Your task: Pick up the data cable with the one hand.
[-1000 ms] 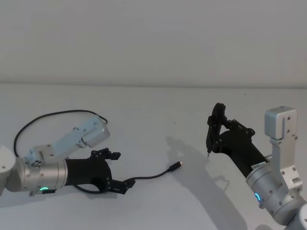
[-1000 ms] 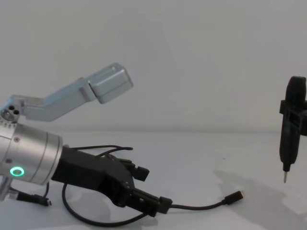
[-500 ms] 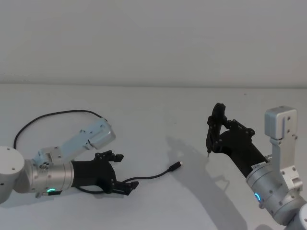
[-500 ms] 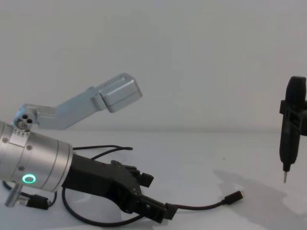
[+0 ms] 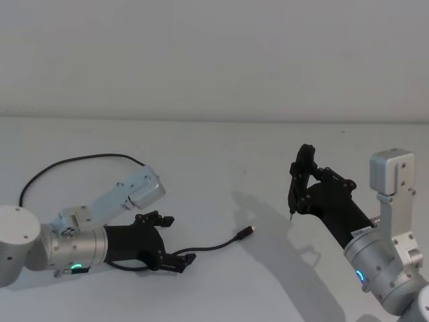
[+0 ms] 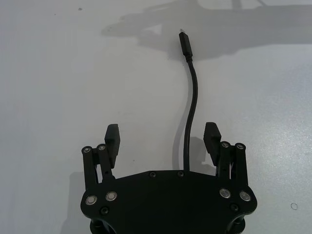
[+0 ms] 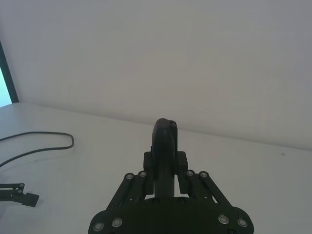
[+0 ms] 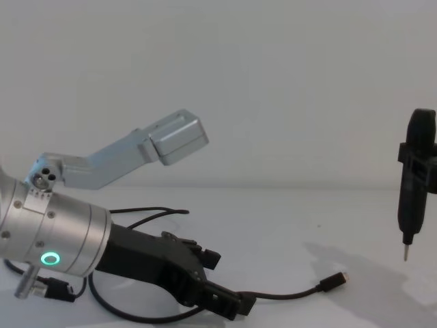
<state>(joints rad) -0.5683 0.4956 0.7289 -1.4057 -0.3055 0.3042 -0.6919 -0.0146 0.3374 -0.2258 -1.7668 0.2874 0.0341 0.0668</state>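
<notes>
The left gripper has crept forward along the data cable, fingers spread astride it on the worktop: ready to close. Well apart, the right gripper clamps a slim tool.

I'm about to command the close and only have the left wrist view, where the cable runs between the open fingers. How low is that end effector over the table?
Observer: In the chest view the left end effector is tilted down, its tips almost level with the data cable lying on the table.
Operator: Where does the cable go behind me?
Observer: The head view shows it running back under the end effector, then looping wide across the table's far-left side.
Operator: Anything near the plug ahead?
Observer: The right end effector holds a slim pointed device upright, its tip above the table, well apart from the plug.
</notes>
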